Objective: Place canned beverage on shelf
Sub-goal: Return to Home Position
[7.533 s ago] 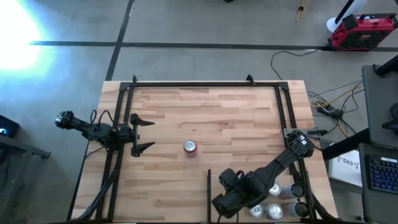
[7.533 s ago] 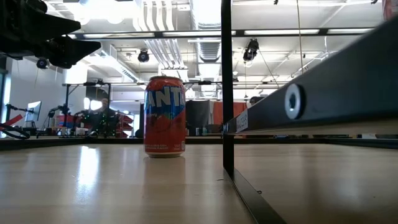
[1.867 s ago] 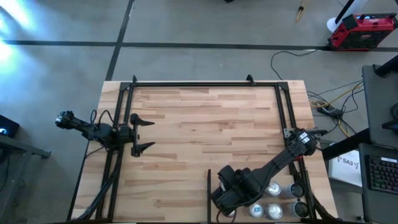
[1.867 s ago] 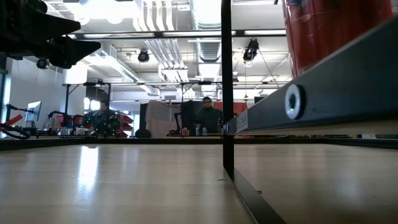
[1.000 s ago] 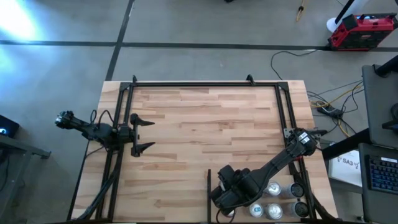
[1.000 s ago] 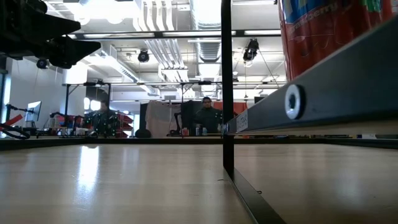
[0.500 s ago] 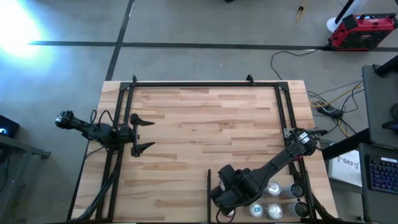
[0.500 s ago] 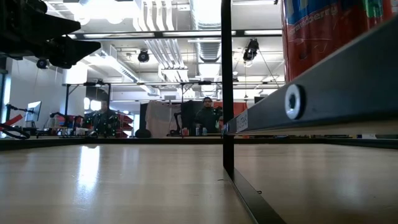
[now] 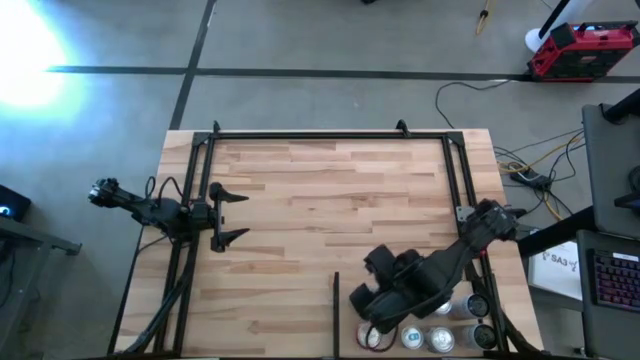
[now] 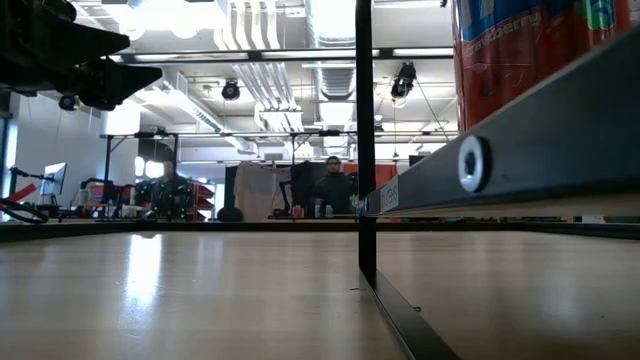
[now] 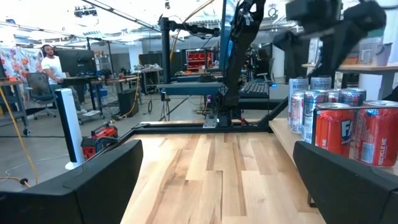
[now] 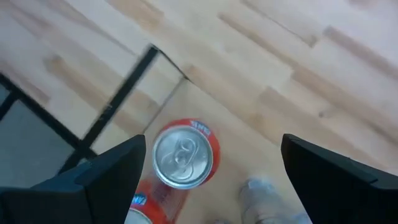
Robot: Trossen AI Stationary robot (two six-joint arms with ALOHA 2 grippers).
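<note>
A red canned beverage (image 12: 182,155) stands upright on its base on the shelf's wooden board (image 9: 330,200), near the front edge and just right of the thin dark divider strip (image 9: 336,298). In the high view its top (image 9: 375,338) shows beside the arm. My right gripper (image 12: 213,152) hovers open above it, pointing steeply down and touching nothing. My left gripper (image 9: 228,212) waits open at the board's left side. In the low view the can (image 10: 520,40) rises behind a black frame rail.
More cans stand in a cluster at the front right: silver ones (image 9: 440,340) and one other red one. The black tube frame (image 9: 310,133) runs round the board. The board's middle and far part is bare wood (image 11: 217,168).
My right gripper has gone up and a little toward the far edge, off the red can. The can stays upright on the board, and its top now shows uncovered from above.
</note>
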